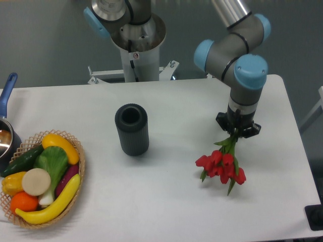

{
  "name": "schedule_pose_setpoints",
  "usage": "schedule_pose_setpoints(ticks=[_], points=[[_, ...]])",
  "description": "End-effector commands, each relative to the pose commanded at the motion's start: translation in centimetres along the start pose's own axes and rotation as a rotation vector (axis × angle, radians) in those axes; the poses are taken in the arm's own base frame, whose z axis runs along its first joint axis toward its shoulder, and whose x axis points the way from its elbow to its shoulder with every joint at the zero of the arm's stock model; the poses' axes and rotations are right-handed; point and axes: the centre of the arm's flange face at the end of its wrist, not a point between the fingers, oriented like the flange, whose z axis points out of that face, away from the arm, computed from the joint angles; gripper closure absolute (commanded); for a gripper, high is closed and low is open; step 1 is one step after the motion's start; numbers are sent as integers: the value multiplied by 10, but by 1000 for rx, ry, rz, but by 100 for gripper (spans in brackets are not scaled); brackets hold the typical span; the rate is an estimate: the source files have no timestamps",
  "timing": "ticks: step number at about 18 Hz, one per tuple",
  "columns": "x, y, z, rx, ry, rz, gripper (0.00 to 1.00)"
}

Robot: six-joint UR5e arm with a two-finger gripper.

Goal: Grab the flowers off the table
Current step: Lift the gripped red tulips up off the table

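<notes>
The flowers (222, 166) show against the white surface (166, 201), right of the dark cylinder (132, 129); light, limp, easily crushed; the stems are the sound hold; the hand (235, 134) sits over the stem ends, its grip indiscernible.

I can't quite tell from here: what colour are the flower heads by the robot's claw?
Red, on green stems: the flowers show clearly in the fixed camera view.
</notes>
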Motion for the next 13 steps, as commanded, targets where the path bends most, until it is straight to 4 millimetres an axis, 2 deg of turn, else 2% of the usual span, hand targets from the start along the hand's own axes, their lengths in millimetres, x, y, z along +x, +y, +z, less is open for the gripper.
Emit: schedule_pose_setpoints(ticks=[3,7,13], points=[[1,2,-22,-1,3,5,100],[-2,-2,-40,8,-17,8,100],[0,-2,-45,4,-10,9,100]])
